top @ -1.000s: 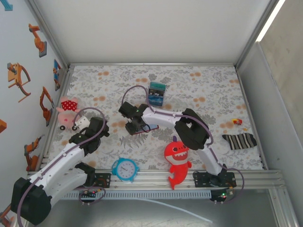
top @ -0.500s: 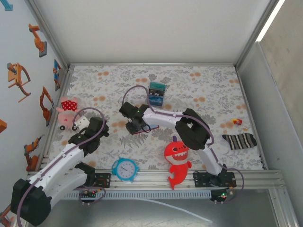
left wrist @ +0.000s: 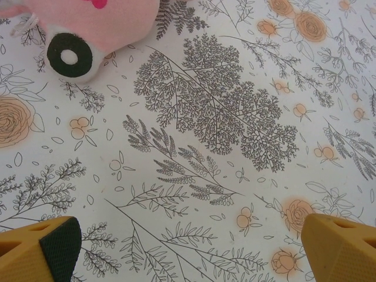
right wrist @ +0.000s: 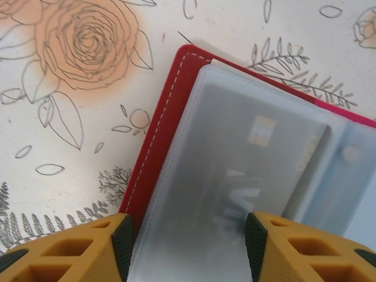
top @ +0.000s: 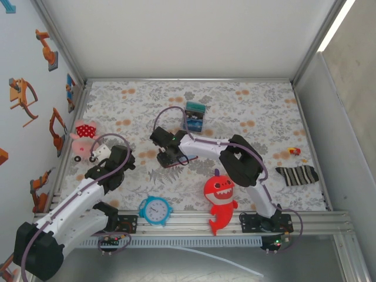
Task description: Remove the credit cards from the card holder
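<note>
Plush comes first on the far left: a pink toy [left wrist: 88,23] with a black wheel lies on the flowered cloth [left wrist: 205,117]. Just beside it the left gripper [left wrist: 188,252] hangs over bare cloth, jaws spread wide with nothing between them. We judge it is parked out of the way, since the work is elsewhere.

Toward the middle the card holder [right wrist: 155,135] lies open and flat, inside up, which exposes its clear sleeve [right wrist: 235,194]. One of the credit cards [right wrist: 264,147] shows dimly through the plastic. The right gripper [right wrist: 188,241] is down over it, fingers partly apart at the sleeve's near end, pinching nothing we can make out. To us that stance reads as lining up to catch the card's edge.

Just beyond the holder, loose cards [top: 194,116] in teal and dark tones lie on the cloth, likely already out. Further right, a red shark [top: 220,197] and a striped sock [top: 296,174] sit well apart from the work.
</note>
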